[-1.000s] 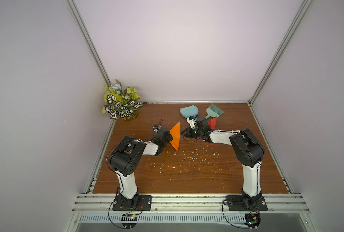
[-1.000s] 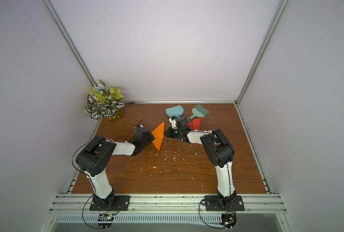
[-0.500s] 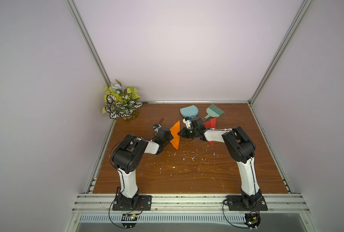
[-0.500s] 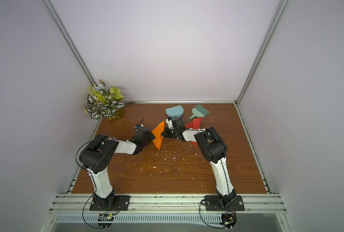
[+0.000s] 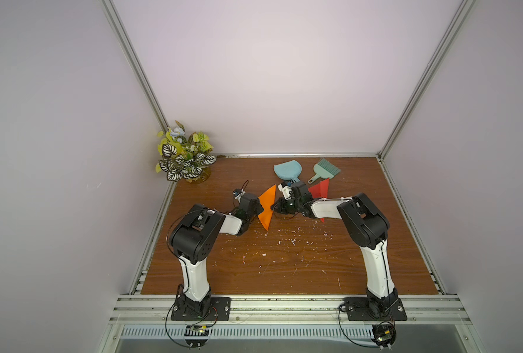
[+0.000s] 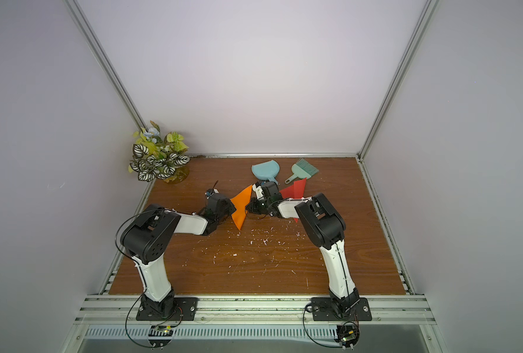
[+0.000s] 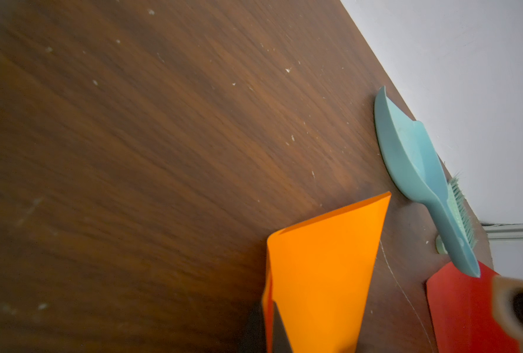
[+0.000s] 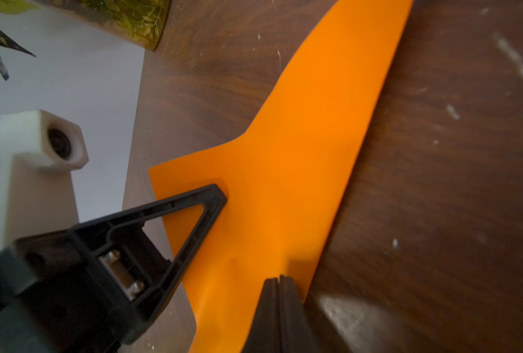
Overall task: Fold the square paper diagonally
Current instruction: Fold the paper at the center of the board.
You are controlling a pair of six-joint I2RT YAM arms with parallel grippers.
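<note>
The near half of the brown wooden table (image 5: 284,269) lay open. Farther back a folded orange paper sheet (image 5: 267,206) stood up mid-table; a red folded paper (image 5: 321,190), light-blue plastic dustpan (image 5: 287,170) and green hand brush (image 5: 325,169) crowded the far side, and a leafy potted plant (image 5: 185,156) filled the far left corner.

Orange paper (image 5: 267,207), folded into triangle (partly upright)
</note>
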